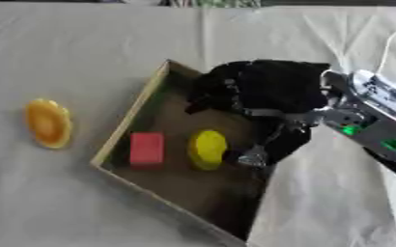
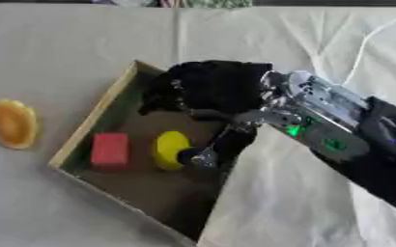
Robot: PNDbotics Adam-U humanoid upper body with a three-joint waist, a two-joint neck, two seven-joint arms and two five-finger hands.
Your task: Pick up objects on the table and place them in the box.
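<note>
The right hand (image 1: 261,91) is reaching in from the right side and hanging over the box (image 1: 127,120), its black bulk covering the far right part of the inside. Its fingers are pointing down and to the left, one fingertip (image 1: 254,157) sitting just beside the yellow piece (image 1: 207,148), so close that I cannot tell whether the two are touching. The fingers are looking loosely spread rather than wrapped round anything, and nothing is showing in their hold. The yellow piece is lying on the brown floor of the box, near the middle, and a red block (image 1: 147,148) is lying just to its left, the two close but apart. The box is a shallow tray with pale wooden walls, sitting askew on the cloth (image 1: 66,53) so that one corner is pointing away from me. Outside it, well to the left, an orange oval thing (image 1: 48,123) is resting tilted on the cloth, clear of the box wall. The forearm (image 2: 328,128) behind the hand is showing silver metal with small green lights, and it is crossing the right wall of the box from above. A thin white cable (image 1: 391,41) is trailing over the cloth at the far right. The left hand is showing nowhere.
</note>
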